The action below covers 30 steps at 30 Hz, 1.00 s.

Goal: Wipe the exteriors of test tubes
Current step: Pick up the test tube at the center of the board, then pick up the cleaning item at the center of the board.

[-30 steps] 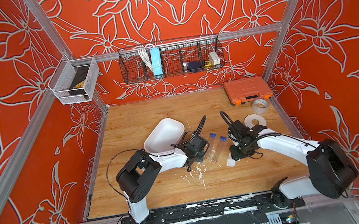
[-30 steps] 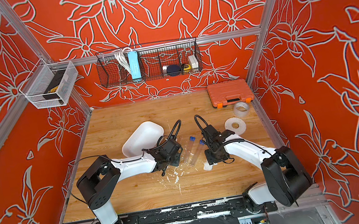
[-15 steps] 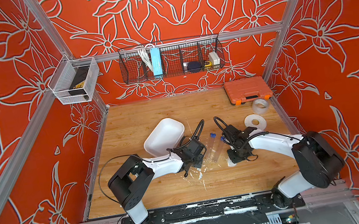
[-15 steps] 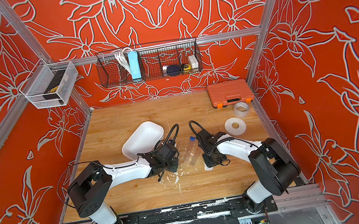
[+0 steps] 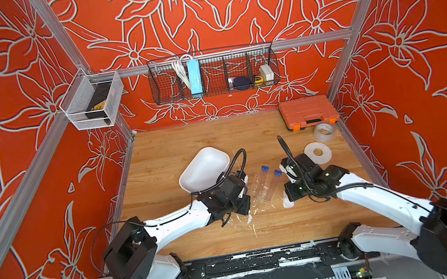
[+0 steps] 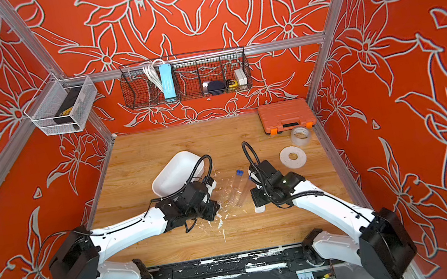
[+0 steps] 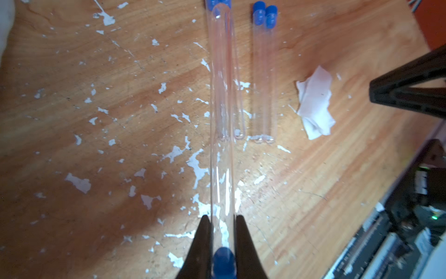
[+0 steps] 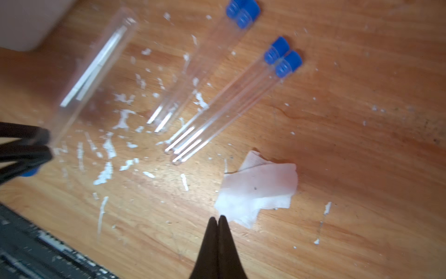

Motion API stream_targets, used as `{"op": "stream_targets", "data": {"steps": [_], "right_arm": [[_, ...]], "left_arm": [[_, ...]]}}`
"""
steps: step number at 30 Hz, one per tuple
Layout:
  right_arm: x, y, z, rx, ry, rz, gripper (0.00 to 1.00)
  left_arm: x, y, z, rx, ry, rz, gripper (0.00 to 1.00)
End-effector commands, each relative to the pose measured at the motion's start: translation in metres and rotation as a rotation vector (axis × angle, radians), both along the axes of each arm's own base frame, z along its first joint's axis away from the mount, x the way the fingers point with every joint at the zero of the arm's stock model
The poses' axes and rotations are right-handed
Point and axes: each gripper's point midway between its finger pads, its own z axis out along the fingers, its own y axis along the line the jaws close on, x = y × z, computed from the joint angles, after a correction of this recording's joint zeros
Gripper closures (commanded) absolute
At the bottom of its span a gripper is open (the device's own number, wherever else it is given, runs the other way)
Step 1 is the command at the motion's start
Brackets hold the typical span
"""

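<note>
The left gripper (image 7: 222, 218) grasps one test tube (image 7: 222, 120) near its blue cap (image 7: 223, 262), over the tabletop (image 7: 96, 96). Four more tubes (image 7: 263, 72) lie in pairs between the arms. The right gripper (image 8: 218, 218) is clenched, its tips at the edge of the white tissue (image 8: 260, 190).

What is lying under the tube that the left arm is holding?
Through the clear held tube you see the wooden table, scattered white flecks and a pair of tubes lying below. One of that pair sits directly behind it, so its outline is hazy.
</note>
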Motion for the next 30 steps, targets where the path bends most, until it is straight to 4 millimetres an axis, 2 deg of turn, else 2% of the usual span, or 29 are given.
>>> {"op": "stream_targets", "data": {"steps": [1, 3, 5, 6, 9, 20, 23, 26, 30], "right_arm": [[-0.006, -0.004, 0.000, -0.006, 0.008, -0.019, 1.00], [-0.007, -0.021, -0.006, -0.106, 0.024, -0.047, 0.96], [-0.011, -0.030, -0.017, -0.186, 0.075, -0.044, 0.64], [-0.012, -0.033, -0.022, -0.216, 0.103, -0.040, 0.51], [-0.014, -0.033, -0.038, -0.261, 0.162, -0.027, 0.43], [0.007, -0.012, -0.062, -0.280, 0.173, 0.042, 0.44], [0.008, -0.012, -0.073, -0.321, 0.195, 0.055, 0.46], [0.006, -0.016, -0.082, -0.355, 0.223, 0.049, 0.57], [0.005, -0.015, -0.082, -0.364, 0.209, 0.040, 0.73]], "left_arm": [[-0.013, -0.003, 0.009, -0.051, 0.030, -0.020, 0.87], [-0.014, 0.004, 0.007, -0.024, 0.028, 0.001, 0.87], [-0.016, 0.009, 0.004, -0.005, 0.022, 0.011, 0.87], [-0.017, 0.011, 0.003, -0.003, 0.022, 0.015, 0.87], [-0.021, 0.013, -0.001, 0.005, 0.026, 0.018, 0.86], [-0.027, 0.018, 0.005, 0.004, 0.013, 0.039, 0.86], [-0.027, 0.019, 0.007, 0.005, 0.010, 0.044, 0.86], [-0.027, 0.019, 0.006, 0.009, 0.010, 0.042, 0.86], [-0.027, 0.019, 0.006, 0.008, 0.012, 0.042, 0.86]]}}
